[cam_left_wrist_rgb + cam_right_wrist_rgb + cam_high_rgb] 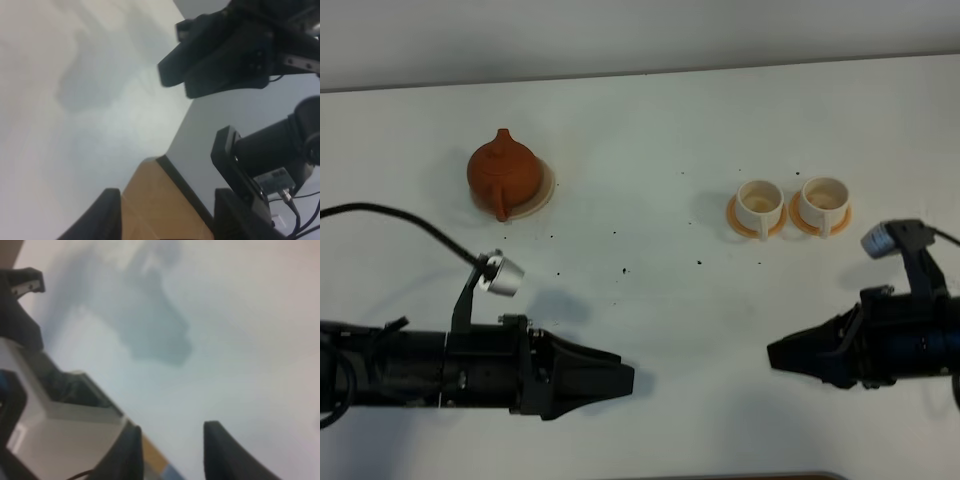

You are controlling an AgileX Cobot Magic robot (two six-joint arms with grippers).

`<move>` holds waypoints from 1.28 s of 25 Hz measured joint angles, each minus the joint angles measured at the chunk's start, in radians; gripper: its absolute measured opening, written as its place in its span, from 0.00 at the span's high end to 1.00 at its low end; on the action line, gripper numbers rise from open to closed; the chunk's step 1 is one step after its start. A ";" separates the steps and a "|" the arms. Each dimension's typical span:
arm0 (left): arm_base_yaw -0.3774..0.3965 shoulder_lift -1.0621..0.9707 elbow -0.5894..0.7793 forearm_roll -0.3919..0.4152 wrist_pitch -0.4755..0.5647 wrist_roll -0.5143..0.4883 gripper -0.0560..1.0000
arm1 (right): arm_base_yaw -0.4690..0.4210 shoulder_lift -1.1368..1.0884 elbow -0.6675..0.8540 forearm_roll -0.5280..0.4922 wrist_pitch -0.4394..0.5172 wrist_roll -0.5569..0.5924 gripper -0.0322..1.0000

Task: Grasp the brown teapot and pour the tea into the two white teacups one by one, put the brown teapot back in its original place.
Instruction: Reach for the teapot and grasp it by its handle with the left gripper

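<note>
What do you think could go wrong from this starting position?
The two white teacups stand close together, so pouring into one may splash or bump the other. The brown teapot nearly covers its coaster, so returning it off-centre seems easy.

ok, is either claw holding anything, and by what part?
Nothing is held. The left claw and the right claw are both open and empty, apart from the brown teapot, which sits on its beige coaster.

Orange-brown teapot (503, 170), white cups (759, 198) on orange saucers (732, 214).
</note>
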 joint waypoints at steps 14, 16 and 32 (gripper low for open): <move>0.000 0.002 -0.349 0.414 -0.074 -0.607 0.55 | 0.000 -0.370 -0.235 -0.890 -0.053 0.957 0.70; 0.000 0.002 -0.403 0.477 -0.077 -0.692 0.55 | 0.000 -0.425 -0.235 -1.008 -0.026 1.077 0.70; 0.000 0.002 -0.751 1.134 -0.077 -1.362 0.55 | 0.000 -0.873 -0.128 -1.383 0.325 1.421 0.70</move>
